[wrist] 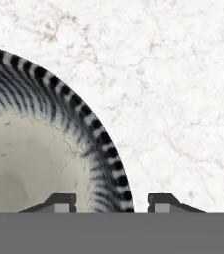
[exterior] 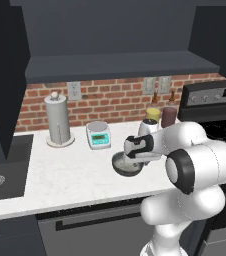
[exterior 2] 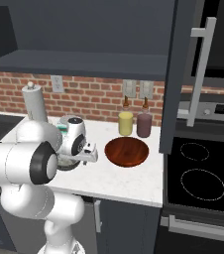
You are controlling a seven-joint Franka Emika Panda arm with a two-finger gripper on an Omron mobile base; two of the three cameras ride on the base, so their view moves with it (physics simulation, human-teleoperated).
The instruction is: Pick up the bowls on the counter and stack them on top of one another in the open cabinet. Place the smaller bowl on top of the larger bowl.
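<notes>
Both bowls sit on the desk (exterior: pixel 60 175), unstacked; hand (wrist: pixel 112 202) open astride smaller bowl (exterior: pixel 126 165) rim, larger bowl (exterior 2: pixel 127 151) untouched.

Pale speckled smaller bowl (wrist: pixel 29 163), black-striped rim; red-brown larger bowl (exterior 2: pixel 127 152).

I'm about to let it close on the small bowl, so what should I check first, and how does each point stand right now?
1. Fingertips straddle the rim of the smaller bowl, one inside, one outside: ok.
2. gripper open: ok.
3. Smaller bowl rests flat on the counter: ok.
4. Fingers low enough on the rim: cannot tell.
5. larger bowl is not yet in the open cabinet, though it should go first: not ok.
6. Scale and bottles stand apart from the bowl: ok.
</notes>
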